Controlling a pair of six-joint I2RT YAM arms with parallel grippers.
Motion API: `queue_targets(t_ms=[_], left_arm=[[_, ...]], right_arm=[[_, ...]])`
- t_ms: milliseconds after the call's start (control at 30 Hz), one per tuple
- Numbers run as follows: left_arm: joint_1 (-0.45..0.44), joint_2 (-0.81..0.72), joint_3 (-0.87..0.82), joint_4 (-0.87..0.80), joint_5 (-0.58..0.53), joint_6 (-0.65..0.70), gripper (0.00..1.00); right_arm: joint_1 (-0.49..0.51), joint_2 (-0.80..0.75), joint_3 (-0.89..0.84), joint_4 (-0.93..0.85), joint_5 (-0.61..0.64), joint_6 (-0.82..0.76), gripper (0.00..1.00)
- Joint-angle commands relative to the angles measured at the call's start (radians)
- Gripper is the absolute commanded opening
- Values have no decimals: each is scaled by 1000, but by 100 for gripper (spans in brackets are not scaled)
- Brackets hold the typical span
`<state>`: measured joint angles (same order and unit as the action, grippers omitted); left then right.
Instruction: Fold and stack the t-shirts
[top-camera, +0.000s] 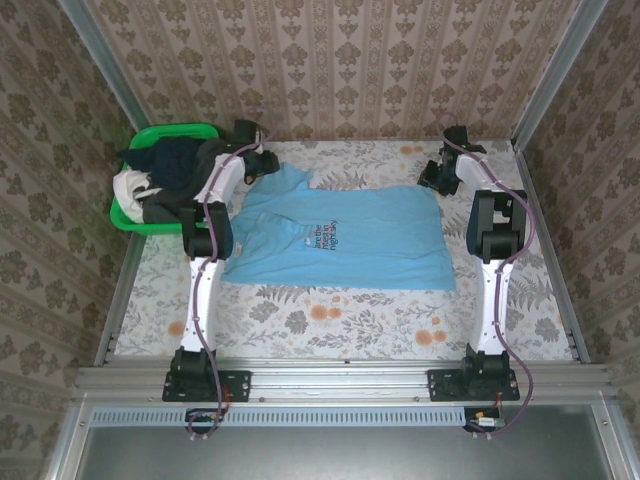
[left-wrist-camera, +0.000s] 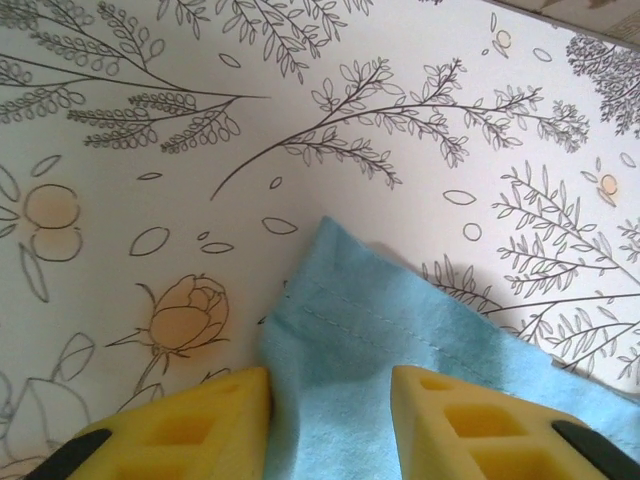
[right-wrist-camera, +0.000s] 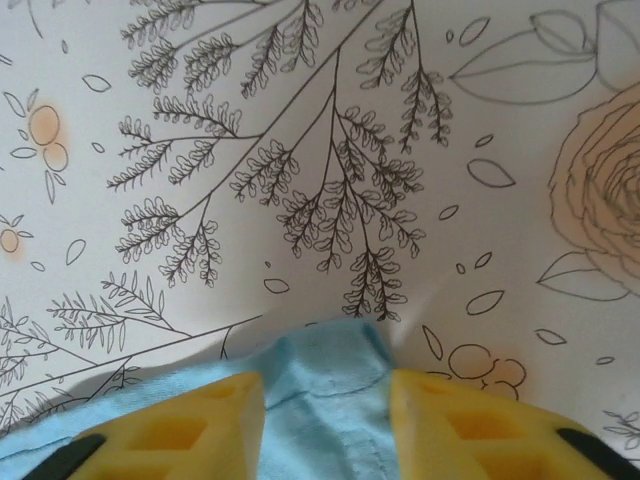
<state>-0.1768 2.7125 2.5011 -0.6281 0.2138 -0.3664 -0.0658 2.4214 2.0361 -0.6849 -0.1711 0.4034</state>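
Two part-open pincers, left pincer (left-wrist-camera: 330, 388) and right pincer (right-wrist-camera: 325, 390), straddle blue t-shirt (left-wrist-camera: 380, 320) corners; lifted this loosely, cloth between the jaws could slip, skewing the fold.

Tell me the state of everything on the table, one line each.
Light blue t-shirt: spread flat, unfolded.
Green basket: holding dark and white shirts, heaped.
Left hand: open, astride the t-shirt's far corner.
Right hand: open, astride its other far corner.

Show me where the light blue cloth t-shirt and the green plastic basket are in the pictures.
light blue cloth t-shirt (top-camera: 380, 250): top external view, on its flat body.
green plastic basket (top-camera: 180, 130): top external view, on its far rim.
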Motion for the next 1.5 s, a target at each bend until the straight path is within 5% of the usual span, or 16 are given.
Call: queue_targets(t_ms=[0,233,567,833,1233,1467], left_arm=[[4,40,11,-27,65,-18,33],[14,-4,7,-59,59,6,0],[27,-219,-112,-13,36,85,0],[33,-428,-375,121,90,95,0],[66,-940,-1104,456,168,81,0],[71,-1170,-1423,545,105,62,0]], right_arm=[[8,25,13,-43,-41,1,29],[4,16,17,-56,-25,-16,10],[-9,-84,9,-71,27,-51,0],[-26,-198,-127,1,12,-47,0],[-63,-536,-613,258,-96,-15,0],[-80,-667,-814,309,-95,-9,0]])
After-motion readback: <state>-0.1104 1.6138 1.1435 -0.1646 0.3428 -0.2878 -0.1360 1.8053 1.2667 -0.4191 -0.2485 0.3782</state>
